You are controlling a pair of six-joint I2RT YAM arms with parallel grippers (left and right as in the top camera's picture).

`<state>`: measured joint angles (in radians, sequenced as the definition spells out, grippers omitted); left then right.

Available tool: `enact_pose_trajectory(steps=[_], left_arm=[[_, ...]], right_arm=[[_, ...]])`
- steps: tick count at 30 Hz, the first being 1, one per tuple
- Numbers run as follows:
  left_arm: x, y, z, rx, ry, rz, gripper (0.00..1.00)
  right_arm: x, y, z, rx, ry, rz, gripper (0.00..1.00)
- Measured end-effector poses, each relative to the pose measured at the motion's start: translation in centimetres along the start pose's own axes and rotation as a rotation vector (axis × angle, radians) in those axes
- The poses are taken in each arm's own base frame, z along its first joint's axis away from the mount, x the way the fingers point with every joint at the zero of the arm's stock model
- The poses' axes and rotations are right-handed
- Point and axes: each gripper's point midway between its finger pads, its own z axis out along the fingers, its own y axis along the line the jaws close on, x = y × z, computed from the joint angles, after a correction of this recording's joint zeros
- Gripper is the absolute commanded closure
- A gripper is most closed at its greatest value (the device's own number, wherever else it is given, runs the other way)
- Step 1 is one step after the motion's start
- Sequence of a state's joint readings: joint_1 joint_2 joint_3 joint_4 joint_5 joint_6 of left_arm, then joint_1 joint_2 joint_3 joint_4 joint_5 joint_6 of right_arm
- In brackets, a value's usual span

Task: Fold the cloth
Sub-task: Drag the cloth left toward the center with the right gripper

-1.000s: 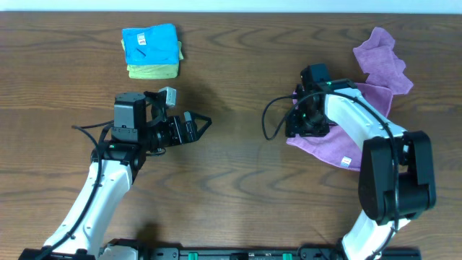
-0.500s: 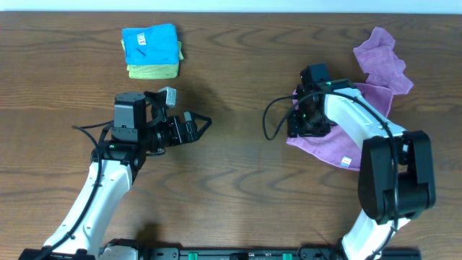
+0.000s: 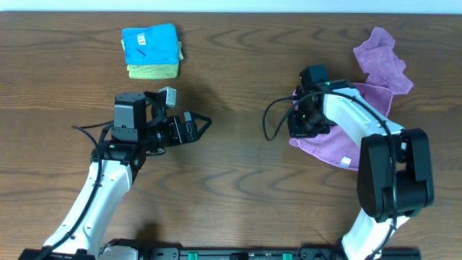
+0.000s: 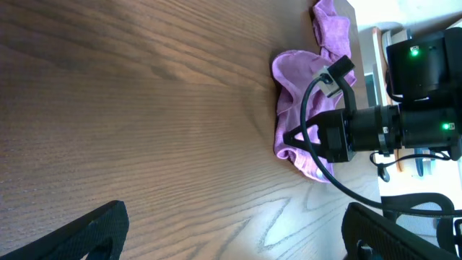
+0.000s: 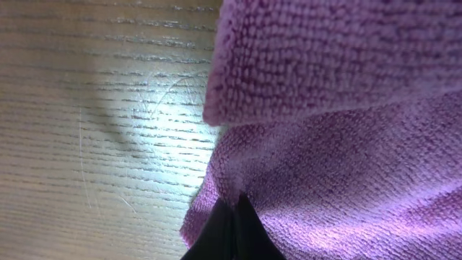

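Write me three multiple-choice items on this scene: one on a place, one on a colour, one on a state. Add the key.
1. Where does the folded blue cloth lie?
A. In a basket
B. On top of the folded yellow-green cloth
C. On a plate

2. What colour is the small tag on the lilac cloth?
A. White
B. Red
C. Black

3. How is the left end effector?
A. Shut on the blue cloth
B. Shut on the lilac cloth
C. Open, holding nothing

Key: 1 B, the overhead view shows blue stacked on yellow-green. 2 A, the tag shows white against the lilac. 3 C, its wrist view shows the fingers wide apart over bare table.
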<state>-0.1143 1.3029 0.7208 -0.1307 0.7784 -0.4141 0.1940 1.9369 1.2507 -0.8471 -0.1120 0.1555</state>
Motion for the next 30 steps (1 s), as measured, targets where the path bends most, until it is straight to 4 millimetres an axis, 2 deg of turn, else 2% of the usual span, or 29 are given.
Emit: enact_pose_trajectory(steps=[5, 8, 12, 17, 18, 20, 21, 23, 27, 30], left_arm=[[0.0, 0.0, 0.0, 0.000, 0.000, 0.001, 0.05], [0.0, 0.0, 0.0, 0.000, 0.000, 0.004, 0.04], [0.0, 0.0, 0.0, 0.000, 0.000, 0.011, 0.04], [0.0, 0.0, 0.0, -0.001, -0.001, 0.019, 0.04], [0.0, 0.0, 0.0, -0.002, -0.001, 0.019, 0.05], [-0.1, 0.1, 0.0, -0.005, -0.003, 0.021, 0.04], [-0.1, 0.1, 0.0, -0.007, -0.004, 0.022, 0.04], [-0.1, 0.2, 0.0, -0.010, -0.005, 0.022, 0.04], [-0.2, 0.3, 0.0, -0.017, -0.009, 0.022, 0.04], [-0.2, 0.3, 0.0, -0.018, -0.009, 0.021, 0.04]], right_arm=[[-0.4, 1.5, 0.0, -0.080, -0.012, -0.023, 0.99], [-0.5, 3.8, -0.2, -0.163, -0.022, -0.067, 0.99], [0.2, 9.1, -0.9, -0.326, -0.013, -0.187, 0.99], [0.9, 14.3, -2.6, -0.459, -0.020, -0.331, 0.99], [1.2, 15.4, -2.9, -0.481, -0.019, -0.363, 0.96], [1.9, 16.6, -3.1, -0.502, -0.012, -0.401, 0.73], [2.3, 16.9, -3.1, -0.503, 0.001, -0.413, 0.69], [3.0, 16.7, -2.9, -0.491, 0.024, -0.419, 0.67], [3.4, 15.3, -2.5, -0.428, 0.055, -0.395, 0.57], [3.3, 14.1, -2.3, -0.385, 0.063, -0.376, 0.54]])
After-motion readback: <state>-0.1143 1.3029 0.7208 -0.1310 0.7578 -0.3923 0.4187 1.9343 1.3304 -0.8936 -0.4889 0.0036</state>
